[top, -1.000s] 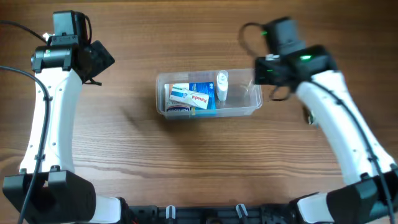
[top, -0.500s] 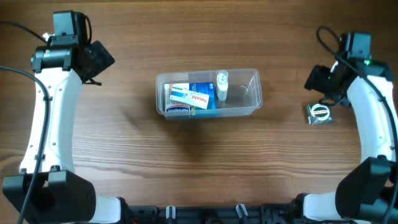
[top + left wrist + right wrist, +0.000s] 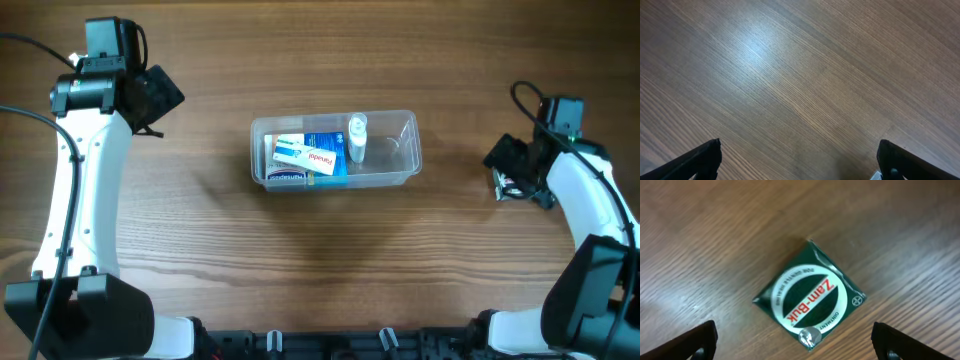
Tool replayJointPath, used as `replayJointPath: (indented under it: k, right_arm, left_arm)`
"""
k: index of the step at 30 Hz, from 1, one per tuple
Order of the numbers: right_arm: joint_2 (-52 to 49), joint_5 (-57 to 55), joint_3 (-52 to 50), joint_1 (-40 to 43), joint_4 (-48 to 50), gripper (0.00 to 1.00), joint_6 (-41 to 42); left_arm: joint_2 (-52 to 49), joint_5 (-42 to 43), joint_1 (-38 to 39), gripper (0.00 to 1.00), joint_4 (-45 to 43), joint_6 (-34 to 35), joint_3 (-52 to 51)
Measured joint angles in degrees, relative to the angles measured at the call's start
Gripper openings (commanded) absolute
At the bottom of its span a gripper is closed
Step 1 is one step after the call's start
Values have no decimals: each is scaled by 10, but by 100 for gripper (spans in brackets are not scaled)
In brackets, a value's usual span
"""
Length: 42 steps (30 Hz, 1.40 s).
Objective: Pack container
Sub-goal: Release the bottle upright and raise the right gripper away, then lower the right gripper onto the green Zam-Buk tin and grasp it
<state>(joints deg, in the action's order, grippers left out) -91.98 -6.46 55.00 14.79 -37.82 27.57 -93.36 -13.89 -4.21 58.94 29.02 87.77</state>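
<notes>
1. Left claw (image 3: 152, 95): spread wide, empty, hangs over bare tabletop (image 3: 800, 75), 10 o'clock of container (image 3: 405, 160).
2. Right claw (image 3: 795, 339): released, pointing down over green Zam-Buk box (image 3: 809, 296), 3 o'clock of container.
3. Container: mid-tabletop, w/ boxes (image 3: 305, 158) & bottle (image 3: 357, 137) inside.

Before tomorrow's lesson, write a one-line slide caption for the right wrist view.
Open right gripper hovers above a green Zam-Buk box lying flat on the wooden table.
</notes>
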Motion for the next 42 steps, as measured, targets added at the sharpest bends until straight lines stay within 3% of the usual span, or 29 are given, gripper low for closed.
replayJointPath:
  k: [8,14,42]
  right_arm:
    - [0,0,-52,0,55,100,163]
    - [0,0,-52,0,96,100,233]
    - [-18,-16,-52,0,133,100,303]
  left_arm:
    - [0,0,0,100,0,0,0]
    - [0,0,0,100,0,0,0]
    - [0,0,0,100,0,0,0]
